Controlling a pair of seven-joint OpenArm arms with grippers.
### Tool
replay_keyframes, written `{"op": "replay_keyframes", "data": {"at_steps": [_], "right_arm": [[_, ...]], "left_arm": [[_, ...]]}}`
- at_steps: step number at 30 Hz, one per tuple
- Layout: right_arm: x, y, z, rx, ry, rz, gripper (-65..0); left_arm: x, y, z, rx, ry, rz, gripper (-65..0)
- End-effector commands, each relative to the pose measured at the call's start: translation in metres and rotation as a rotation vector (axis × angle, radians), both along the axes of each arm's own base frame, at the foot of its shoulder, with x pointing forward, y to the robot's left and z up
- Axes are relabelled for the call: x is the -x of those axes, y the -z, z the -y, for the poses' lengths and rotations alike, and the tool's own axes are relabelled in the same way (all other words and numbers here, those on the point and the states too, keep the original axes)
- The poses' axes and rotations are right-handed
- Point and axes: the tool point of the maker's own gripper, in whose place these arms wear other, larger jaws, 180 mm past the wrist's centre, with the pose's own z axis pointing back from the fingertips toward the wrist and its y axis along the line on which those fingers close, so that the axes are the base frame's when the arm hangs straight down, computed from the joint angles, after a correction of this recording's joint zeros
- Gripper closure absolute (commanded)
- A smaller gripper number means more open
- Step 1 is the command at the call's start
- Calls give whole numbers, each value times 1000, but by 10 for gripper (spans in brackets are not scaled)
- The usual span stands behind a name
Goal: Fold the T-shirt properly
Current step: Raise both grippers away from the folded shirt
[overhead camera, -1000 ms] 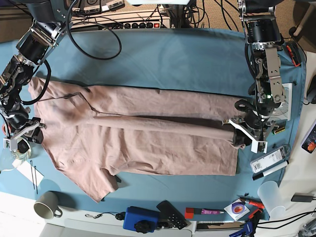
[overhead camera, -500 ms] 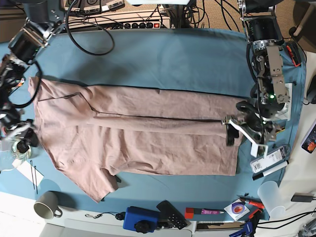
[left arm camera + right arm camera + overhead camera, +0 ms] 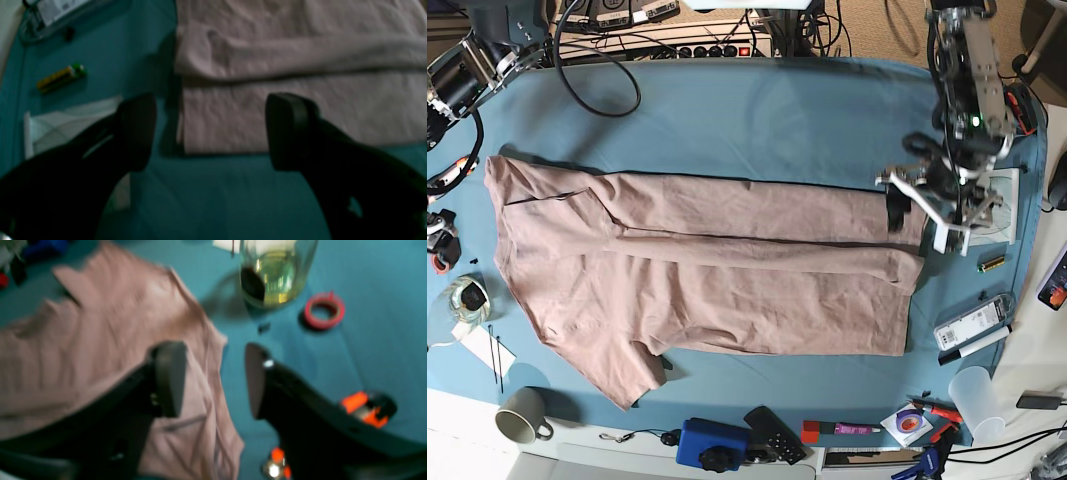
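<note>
The T-shirt (image 3: pixel 707 270) lies flat across the middle of the blue-teal table cloth (image 3: pixel 757 120), stretched lengthwise from left to right, with its far long side folded over toward the near side so that a straight crease runs along it; one short sleeve (image 3: pixel 632 375) sticks out at the near left. The left gripper (image 3: pixel 922 215) hangs above the shirt's right end with its jaws wide apart and nothing between them; in the left wrist view the fingers (image 3: pixel 290 130) frame the shirt's edge and bare cloth. The right gripper (image 3: pixel 215 380) is at the far left edge of the scene, its jaws also spread and empty, over the shirt's left edge. Just on the near side of it stand a glass jar (image 3: pixel 275 271) and a red tape ring (image 3: pixel 323 310). A small yellow-green battery (image 3: pixel 992 263) lies right of the shirt, and a mug (image 3: pixel 522 415) and a blue box (image 3: pixel 712 443) sit along the near edge.
</note>
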Motion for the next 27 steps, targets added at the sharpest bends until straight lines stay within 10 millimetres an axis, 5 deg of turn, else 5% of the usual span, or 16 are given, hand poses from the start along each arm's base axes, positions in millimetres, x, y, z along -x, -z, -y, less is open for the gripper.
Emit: {"op": "replay_keyframes", "data": {"at_steps": [1, 11, 18, 27], "right_arm": [[-2, -16, 5, 39, -9, 32, -324], [14, 31, 7, -27, 43, -82, -324], [25, 84, 3, -168, 52, -147, -324], [40, 120, -6, -275, 67, -229, -324]], "left_arm": [[1, -15, 1, -5, 8, 53, -505], [55, -24, 14, -16, 41, 38, -505], [60, -23, 15, -14, 43, 33, -505], [60, -25, 15, -13, 43, 41, -505]]}}
